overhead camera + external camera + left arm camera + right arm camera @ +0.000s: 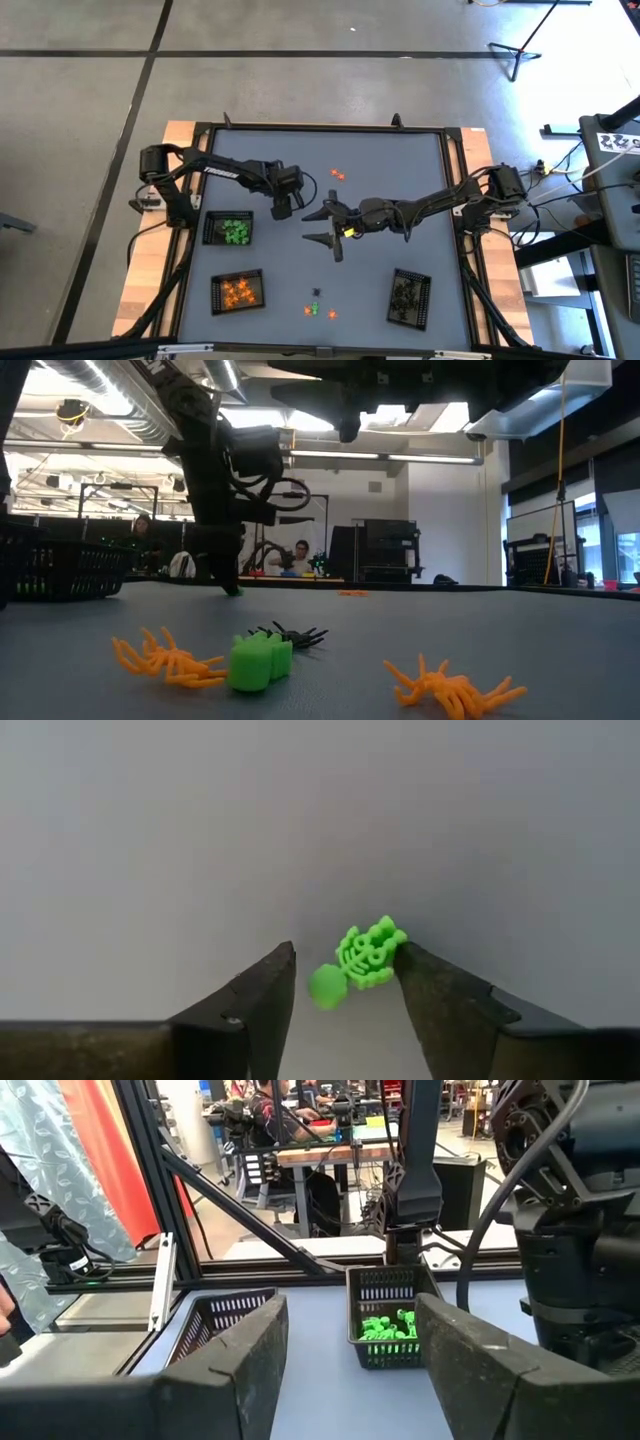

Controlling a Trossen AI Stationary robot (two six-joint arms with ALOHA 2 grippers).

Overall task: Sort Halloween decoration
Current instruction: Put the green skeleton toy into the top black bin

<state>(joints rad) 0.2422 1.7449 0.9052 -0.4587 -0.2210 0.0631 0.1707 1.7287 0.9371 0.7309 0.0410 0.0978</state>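
- The left gripper [283,208], in the upper middle of the overhead picture, is pointing down at the grey table [400,180] with its jaws standing open.
- In the left wrist picture a small green skeleton trinket [362,960] is lying on the table between the two dark fingers [262,1010], crowded against the finger at the right of the frame, with its round head toward the middle of the gap.
- Its long axis is running slantwise, from lower left to upper right of that frame.
- The right gripper [334,228] is hanging at the centre of the overhead picture, jaws open and holding nothing.
- The tray of green pieces [228,230] is sitting just lower left of the left gripper, so the left arm is the nearer one.
- More loose trinkets [320,308] are lying at the lower middle of the overhead picture.
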